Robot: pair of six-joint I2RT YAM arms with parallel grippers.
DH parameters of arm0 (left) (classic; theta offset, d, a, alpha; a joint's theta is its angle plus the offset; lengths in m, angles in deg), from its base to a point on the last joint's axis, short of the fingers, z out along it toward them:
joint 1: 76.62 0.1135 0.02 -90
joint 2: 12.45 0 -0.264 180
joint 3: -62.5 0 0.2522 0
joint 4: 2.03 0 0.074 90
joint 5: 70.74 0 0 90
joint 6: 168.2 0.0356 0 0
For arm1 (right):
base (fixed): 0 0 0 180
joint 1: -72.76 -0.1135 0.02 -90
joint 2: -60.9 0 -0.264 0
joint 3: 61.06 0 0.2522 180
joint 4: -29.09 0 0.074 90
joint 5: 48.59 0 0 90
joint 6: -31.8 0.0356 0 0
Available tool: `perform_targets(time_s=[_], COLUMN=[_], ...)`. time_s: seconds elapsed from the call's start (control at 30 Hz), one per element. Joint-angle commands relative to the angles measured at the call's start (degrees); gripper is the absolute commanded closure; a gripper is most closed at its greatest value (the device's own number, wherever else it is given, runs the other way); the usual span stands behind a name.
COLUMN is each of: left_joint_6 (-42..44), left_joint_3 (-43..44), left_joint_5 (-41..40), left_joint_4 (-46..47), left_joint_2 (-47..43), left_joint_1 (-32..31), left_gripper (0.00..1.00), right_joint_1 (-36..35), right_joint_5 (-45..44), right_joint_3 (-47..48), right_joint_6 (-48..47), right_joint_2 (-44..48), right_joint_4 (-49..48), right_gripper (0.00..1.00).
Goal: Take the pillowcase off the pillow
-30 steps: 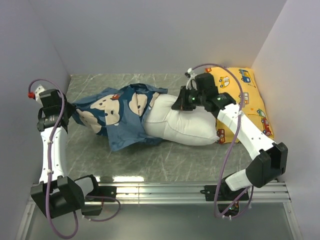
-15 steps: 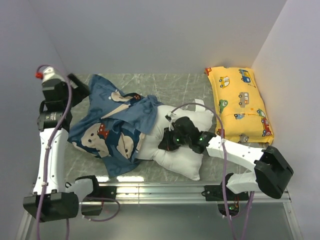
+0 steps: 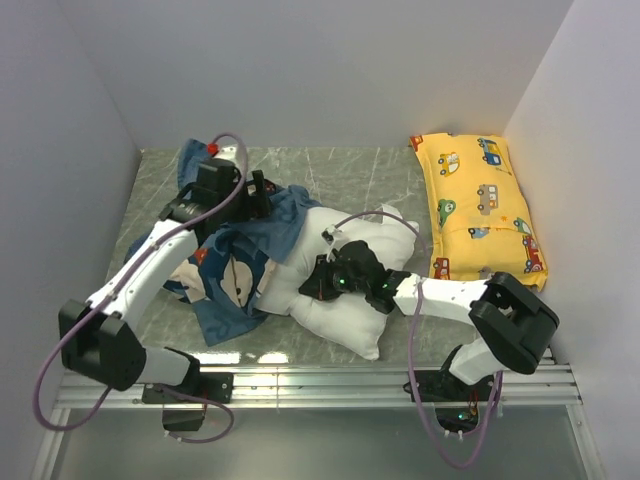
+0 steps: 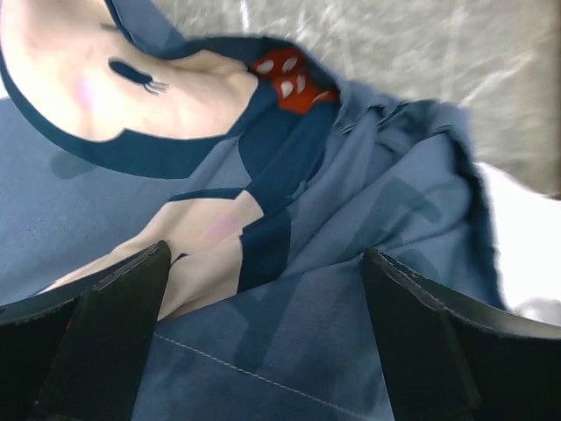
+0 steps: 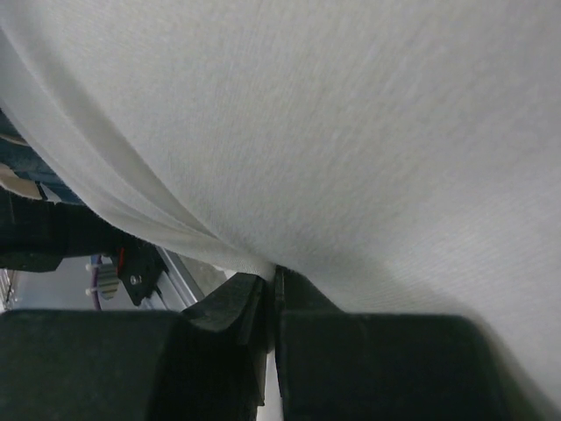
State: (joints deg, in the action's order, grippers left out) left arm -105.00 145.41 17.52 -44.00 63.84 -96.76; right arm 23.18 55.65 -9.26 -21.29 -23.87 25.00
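Pillow (image 3: 345, 325) on marbled tabletop (image 3: 340, 165), pale walls (image 3: 300, 70).

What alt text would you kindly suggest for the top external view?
The right tool pinches a white pillow lying partly under a bunched blue pillowcase, over which the left tool hovers. A yellow pillow lies far right.

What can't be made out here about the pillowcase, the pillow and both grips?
Top view: how far the pillow sits inside the pillowcase; the case's folds cover the opening.
Left wrist: the left gripper is open over the pillowcase; whether its fingers touch the fabric, too close to judge.
Right wrist: the right gripper pinches the pillow, which fills most of the view and hides much of the rest.
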Motion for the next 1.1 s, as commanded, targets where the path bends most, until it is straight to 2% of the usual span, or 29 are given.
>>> perform_targets(time_s=[0.0, 0.1, 0.17, 0.2, 0.23, 0.3, 0.33, 0.37, 0.43, 0.67, 0.77, 0.93, 0.97, 1.07], left_joint_6=[2.3, 2.5, 1.4, 1.4, 1.4, 1.0, 0.6, -0.2, -0.7, -3.7, -4.2, -4.3, -3.9, -2.7], left_joint_3=[3.5, 4.7, 5.3, 6.0, 6.4, 7.7, 8.0, 8.5, 8.8, 6.7, 5.8, 6.6, 6.4, 7.0], left_joint_5=[-4.8, -10.6, -14.4, -18.8, -20.4, -23.2, -23.1, -22.7, -21.1, -17.4, -16.4, -10.6, -7.6, -9.9], left_joint_4=[0.5, -0.9, -2.6, -3.0, -3.3, -3.6, -3.6, -3.4, -2.3, 0.9, 2.0, 2.5, 3.4, 3.2], left_joint_2=[4.5, 8.8, 10.4, 11.9, 12.5, 13.4, 13.4, 13.4, 12.7, 8.5, 7.1, 7.6, 6.9, 6.6], left_joint_1=[-2.6, -3.4, -3.4, -3.3, -3.3, -1.8, -1.0, 1.8, 5.2, 25.2, 29.1, 29.7, 28.7, 22.9], left_gripper=[0.03, 0.11, 0.29, 0.37, 0.54, 0.76, 0.93, 0.99, 1.0, 1.0, 1.0, 1.0, 1.0, 1.0], right_joint_1=[-0.3, -0.3, -0.4, -0.3, -0.3, -0.2, -0.2, 0.2, 1.3, 8.7, 10.5, 11.4, 11.4, 10.6], right_joint_5=[-4.5, -4.8, -5.1, -5.1, -5.3, -5.6, -6.0, -6.4, -6.7, -3.4, -2.7, -1.8, -2.0, -4.7], right_joint_3=[-3.0, -2.9, -2.9, -3.0, -3.1, -3.3, -3.7, -3.9, -5.2, -11.1, -12.4, -11.1, -10.1, -4.4], right_joint_6=[0.5, 0.4, 0.4, 0.4, 0.4, 0.5, 0.5, 0.6, 0.6, 1.1, 1.3, 1.4, 1.1, -0.8], right_joint_2=[-5.3, -5.3, -5.1, -5.0, -4.8, -3.7, -3.3, -2.2, -0.8, 7.6, 10.3, 13.2, 13.6, 15.2], right_joint_4=[7.5, 7.8, 7.9, 7.9, 8.2, 8.5, 9.0, 9.2, 9.7, 8.4, 8.6, 10.6, 11.4, 16.6], right_gripper=[1.0, 1.0, 1.0, 1.0, 1.0, 1.0, 1.0, 1.0, 1.0, 1.0, 1.0, 1.0, 1.0, 1.0])
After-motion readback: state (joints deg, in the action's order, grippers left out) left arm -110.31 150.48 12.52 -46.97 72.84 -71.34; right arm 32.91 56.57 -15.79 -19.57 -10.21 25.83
